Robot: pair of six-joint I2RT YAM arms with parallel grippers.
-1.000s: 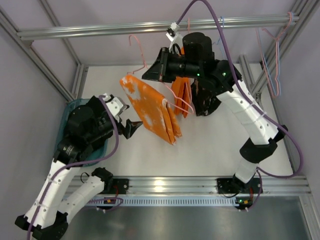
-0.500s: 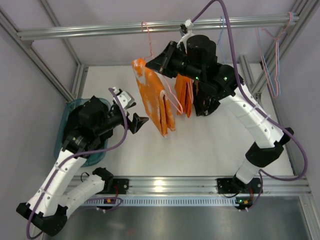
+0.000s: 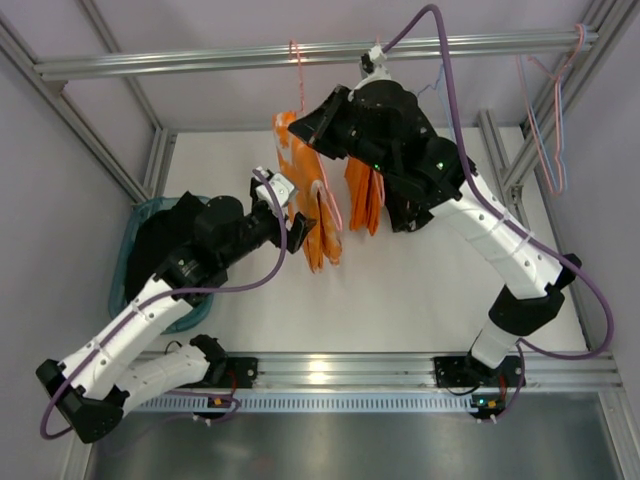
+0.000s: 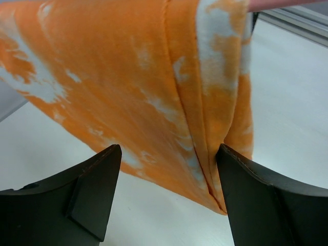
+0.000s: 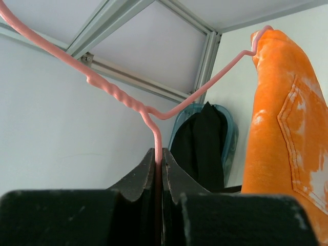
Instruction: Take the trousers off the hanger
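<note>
The orange trousers (image 3: 305,200) hang folded over the pink wire hanger (image 3: 296,70), which is held up in the air above the table. My right gripper (image 3: 322,122) is shut on the hanger's wire just below the twisted neck (image 5: 154,120); the trousers (image 5: 279,128) hang to its right. My left gripper (image 3: 299,228) is open at the trousers' lower end. In the left wrist view the cloth (image 4: 154,87) hangs between and just beyond the two dark fingers (image 4: 92,195), its folded edge close to the right finger. The gripper (image 4: 166,169) holds nothing.
A teal basket (image 3: 127,262) with a black garment (image 5: 205,138) stands at the left edge. A second orange garment (image 3: 365,195) hangs under my right arm. Spare pink and blue hangers (image 3: 545,110) hang at the back right. An aluminium rail (image 3: 200,60) crosses the back.
My left arm has reached right and forward, bringing its open gripper up to the trousers' lower end. My right gripper has turned the hanger, so the trousers now hang more vertically.
</note>
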